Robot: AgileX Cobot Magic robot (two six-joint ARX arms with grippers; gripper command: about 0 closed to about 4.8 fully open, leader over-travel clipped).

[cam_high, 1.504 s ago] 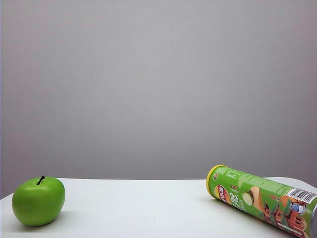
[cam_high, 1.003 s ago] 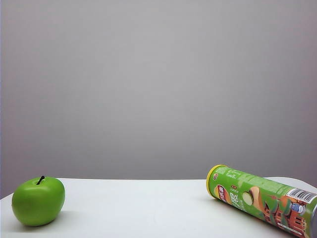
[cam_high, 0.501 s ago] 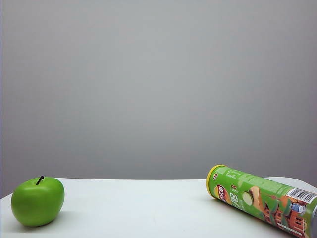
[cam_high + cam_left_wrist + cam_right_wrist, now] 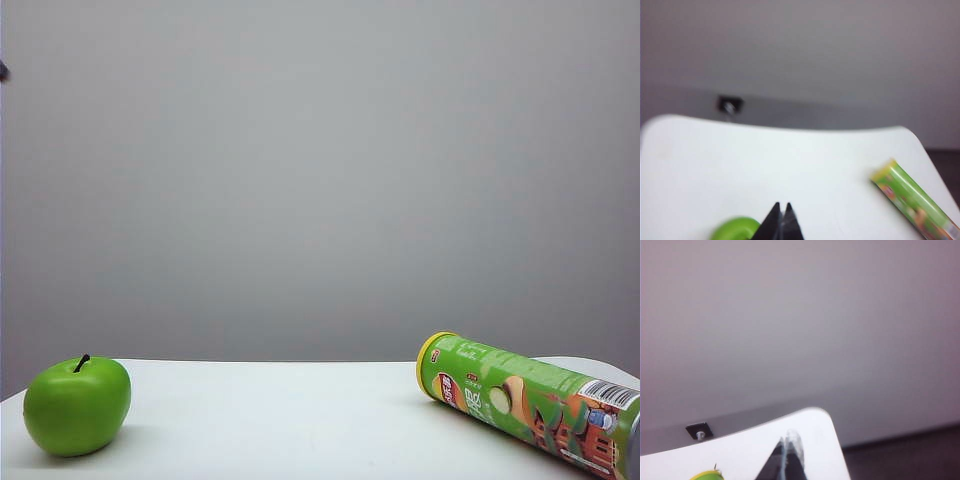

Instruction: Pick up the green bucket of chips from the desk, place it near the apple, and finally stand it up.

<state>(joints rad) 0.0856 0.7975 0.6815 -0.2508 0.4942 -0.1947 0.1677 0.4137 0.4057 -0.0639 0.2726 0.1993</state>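
Can: the green bucket of chips (image 4: 530, 405) lies on its side at the right of the desk (image 4: 290, 420), yellow lid turned toward the middle of the tabletop, far end running off the exterior view's right edge.
Label: a round red-and-yellow logo sits just behind the lid, then chip pictures, orange artwork and a white barcode near the far end; the lettering is too small to read, so no brand name can be made out.
Apple: the apple (image 4: 77, 405) sits upright, stem up, at the left end of the desk, well apart from the can.
Left claw: the left gripper (image 4: 781, 222) shows its two dark fingertips pressed together, nothing between them; it hangs above the desk with the apple (image 4: 735, 229) just beside its tips.
Can versus left claw: the can (image 4: 914, 204) lies well off to one side of it, not touching.
Right claw: the right gripper (image 4: 785, 460) has its tips together as well, empty, over a rounded corner of the desk (image 4: 815, 440).
Can versus right claw: a blurred yellow-green sliver (image 4: 707, 475) shows at the picture's edge near it; I cannot tell what it is.
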